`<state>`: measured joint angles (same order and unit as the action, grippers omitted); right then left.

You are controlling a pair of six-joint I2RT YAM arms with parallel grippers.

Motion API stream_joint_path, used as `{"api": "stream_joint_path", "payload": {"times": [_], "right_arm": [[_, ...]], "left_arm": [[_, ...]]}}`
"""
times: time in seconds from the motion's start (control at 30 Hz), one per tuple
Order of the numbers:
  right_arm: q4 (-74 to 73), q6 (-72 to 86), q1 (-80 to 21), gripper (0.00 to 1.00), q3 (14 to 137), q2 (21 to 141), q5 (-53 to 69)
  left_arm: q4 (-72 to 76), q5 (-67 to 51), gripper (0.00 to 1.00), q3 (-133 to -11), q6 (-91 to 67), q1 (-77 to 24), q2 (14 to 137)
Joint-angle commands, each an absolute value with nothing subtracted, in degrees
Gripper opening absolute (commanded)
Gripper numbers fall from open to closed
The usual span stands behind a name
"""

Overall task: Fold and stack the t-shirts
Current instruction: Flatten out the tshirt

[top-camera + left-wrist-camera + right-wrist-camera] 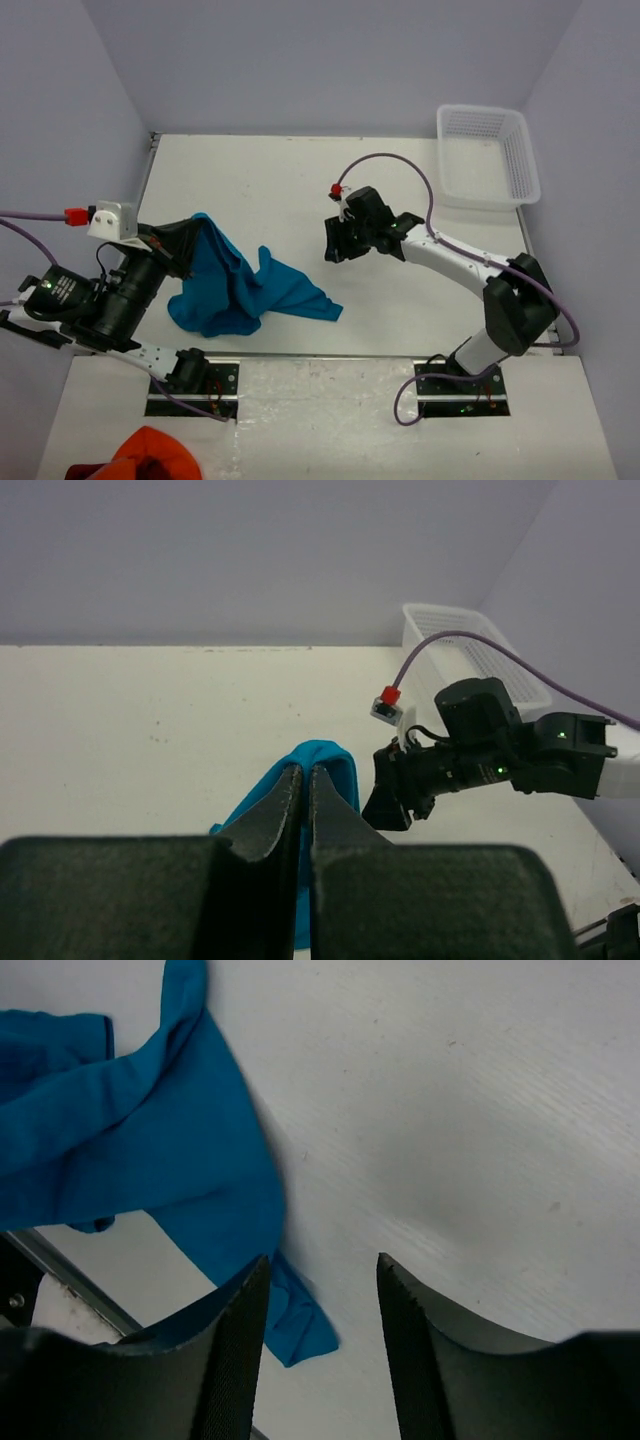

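One t-shirt (245, 295) pinched in left fingers (268, 820); right fingers (232, 1335) apart.

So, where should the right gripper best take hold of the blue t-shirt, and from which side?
I would take the loose corner at the right end of the t-shirt, coming from above on the right. The left gripper holds the other end raised, while this corner lies flat and thin on the table, nearest the open right gripper.
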<state>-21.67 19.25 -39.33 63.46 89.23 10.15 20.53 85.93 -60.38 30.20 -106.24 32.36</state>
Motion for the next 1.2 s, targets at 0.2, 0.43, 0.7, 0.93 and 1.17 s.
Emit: {"api": "stream_joint_path", "payload": {"times": [0.2,0.43,0.7,0.93,1.17], "right_arm": [[-13.36,21.62,-39.11,0.80,70.99,104.12,24.86],[-14.42,22.67,-39.55,0.72,78.83,111.88,31.89],[-6.86,27.24,-41.31,0.66,74.71,113.90,36.38],[-6.24,28.56,-43.15,0.66,75.23,117.33,34.73],[-10.63,26.54,-43.07,0.69,75.85,116.37,26.46]], "left_arm": [[30.32,97.03,0.00,-54.76,29.09,-107.67,29.80],[30.06,96.94,0.00,-54.93,28.74,-107.67,29.79],[29.36,96.94,0.00,-55.28,28.57,-107.67,29.18],[28.48,96.94,0.00,-54.76,27.86,-107.67,28.48],[25.77,97.03,0.00,-54.05,24.98,-107.84,27.25]]}}
